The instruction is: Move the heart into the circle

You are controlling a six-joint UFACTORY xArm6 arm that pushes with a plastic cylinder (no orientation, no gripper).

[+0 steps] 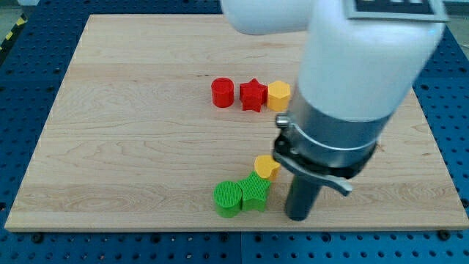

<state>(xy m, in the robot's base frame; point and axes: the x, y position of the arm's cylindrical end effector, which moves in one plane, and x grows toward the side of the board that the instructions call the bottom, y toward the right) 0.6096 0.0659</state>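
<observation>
In the camera view, my tip (297, 216) rests on the wooden board (110, 147) near its bottom edge, just right of the green star (256, 193) and below the yellow heart (267, 167). I have no claw, only a rod. The heart touches the star's upper right; the green circle (228, 199) touches the star's left. Toward the top edge, the red cylinder (223, 92), red star (253, 94) and yellow hexagon (278, 95) form a row.

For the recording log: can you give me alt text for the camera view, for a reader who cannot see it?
My tip rests on a wooden board, just right of a yellow heart that touches a green star beside a green circle. Farther up sit a red circle, red star and yellow hexagon in a row.
</observation>
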